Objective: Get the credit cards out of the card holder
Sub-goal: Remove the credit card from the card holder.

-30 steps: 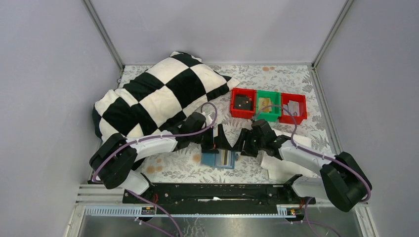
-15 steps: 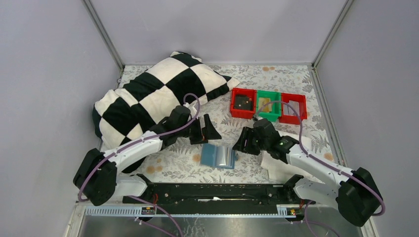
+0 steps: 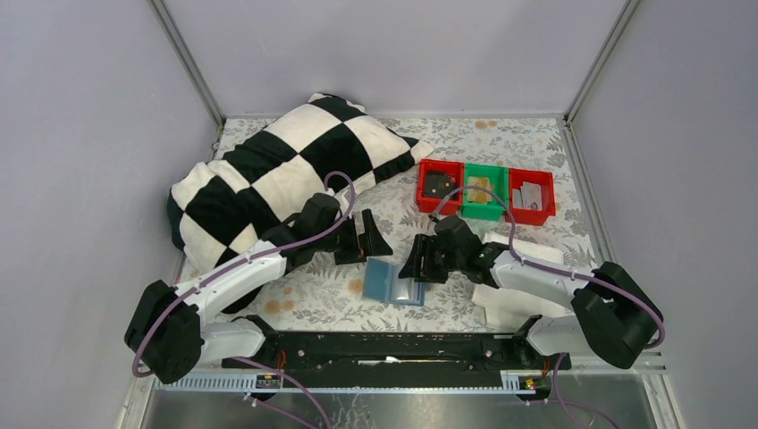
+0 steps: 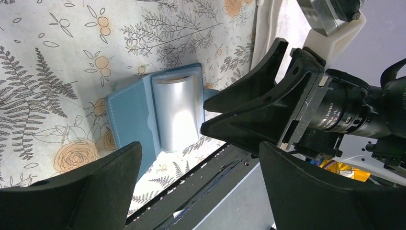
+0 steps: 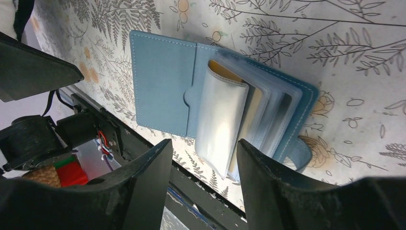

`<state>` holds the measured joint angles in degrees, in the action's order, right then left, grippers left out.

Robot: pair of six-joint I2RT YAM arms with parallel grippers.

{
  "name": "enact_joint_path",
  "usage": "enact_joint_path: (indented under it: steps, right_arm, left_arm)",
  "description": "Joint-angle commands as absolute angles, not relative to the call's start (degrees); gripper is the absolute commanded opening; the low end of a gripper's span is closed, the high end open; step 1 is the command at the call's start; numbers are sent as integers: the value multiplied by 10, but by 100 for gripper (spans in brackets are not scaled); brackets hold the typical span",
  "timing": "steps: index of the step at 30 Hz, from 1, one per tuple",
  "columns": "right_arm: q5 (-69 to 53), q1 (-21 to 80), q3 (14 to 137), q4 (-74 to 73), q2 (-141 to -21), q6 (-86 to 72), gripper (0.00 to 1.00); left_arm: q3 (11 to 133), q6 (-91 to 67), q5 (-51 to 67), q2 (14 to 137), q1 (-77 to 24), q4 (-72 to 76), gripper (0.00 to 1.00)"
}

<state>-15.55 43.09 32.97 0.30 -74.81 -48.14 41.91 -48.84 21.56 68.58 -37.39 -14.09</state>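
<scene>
Near front edge of table (image 3: 501,147): card holder (image 3: 394,282) lies open, sleeves (image 5: 225,124) exposed.
Right gripper (image 5: 203,143): fingers apart over sleeves, probably to pinch a card.
Left gripper (image 4: 199,145): fingers apart, empty, nearby.

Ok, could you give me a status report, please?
Left fingers, right fingers open, empty. Teal-blue bifold card holder open on floral table. Nothing blocking.

Bright, even light with soft shadows. The shiny sleeves in the card holder (image 5: 225,124) glare white. Nearby gripper fingers (image 4: 306,191) look blurry.
</scene>
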Motion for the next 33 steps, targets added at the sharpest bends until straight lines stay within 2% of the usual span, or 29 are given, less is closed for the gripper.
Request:
enact_joint_path:
  steps: [1,11,18,33]
  right_arm:
    - [-184,439,345,58,-766,-494,60]
    - [-203,446,340,100,-810,-508,60]
    - [-185,447,330,91,-797,-503,61]
    - [-120,446,295,51,-739,-503,62]
  left_arm:
    - [437,-479,206,671,-370,-138,96]
    - [439,-475,189,647,-354,-169,97]
    - [435,-472,178,616,-338,-189,98]
    - [438,-465,190,648,-335,-177,98]
